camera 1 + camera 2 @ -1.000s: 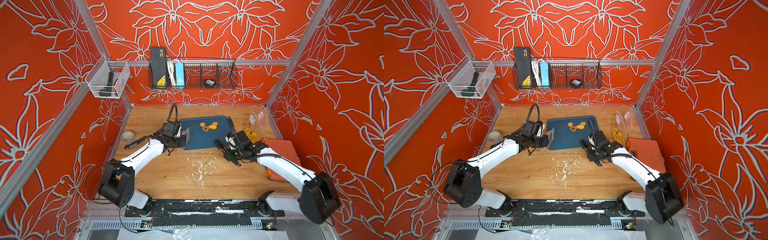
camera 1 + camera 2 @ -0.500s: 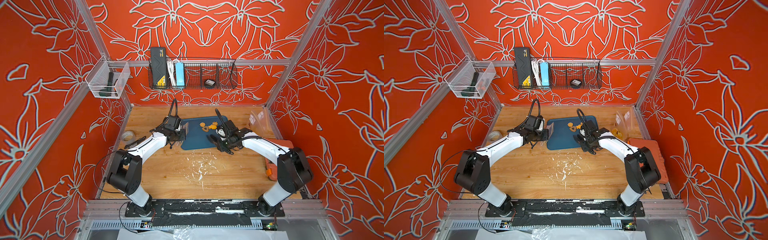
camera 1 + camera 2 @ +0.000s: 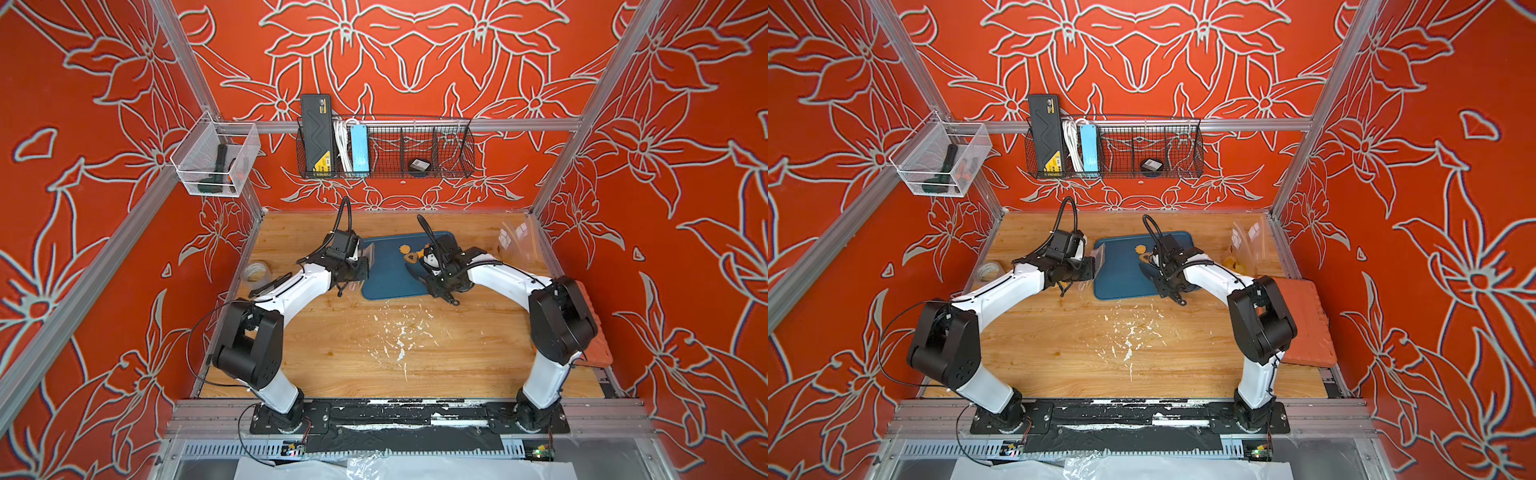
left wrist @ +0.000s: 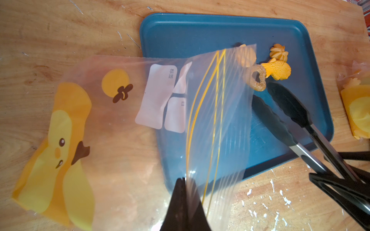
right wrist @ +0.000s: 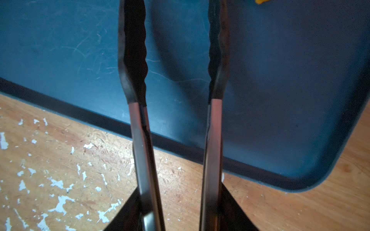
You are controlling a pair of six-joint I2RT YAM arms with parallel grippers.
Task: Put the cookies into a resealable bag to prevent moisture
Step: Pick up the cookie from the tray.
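Cookie pickup was the step in hand, and the setup looked tidy. The left gripper (image 4: 182, 181) had its fingers pressed flat together on the mouth edge of the clear resealable bag with the yellow duck print (image 4: 124, 124), right by the yellow zip lines. That raised the bag's mouth over the 9 o'clock edge of the dark blue rectangular tray (image 4: 190, 30), while the printed end trailed onto the wooden surface (image 3: 374, 353). The right gripper (image 5: 180, 188) had its fingers part-closed around the handles of the black-tipped steel tongs (image 4: 284, 112), whose arms stood apart with nothing between the tips. The small orange and brown cookies (image 3: 404, 249) sat clustered toward the tray's 12 o'clock side. A sugared brown heart ring (image 4: 258, 80) touched an orange fish (image 4: 277, 70), with an orange swirl flower (image 4: 278, 52) just beyond them. A fourth orange biscuit (image 4: 247, 58) was half veiled by bag film, and none appeared bagged. In a top view the tips came in from 5 o'clock, just short of the heart. Doing it well probably meant straddling the heart alone and squeezing slowly, since a quick pinch could nudge the fish. From there the cookie needed lifting clear and carrying toward 9 o'clock. How wide the mouth gaped I couldn't tell, so the drop wanted to come well past the zip lines.
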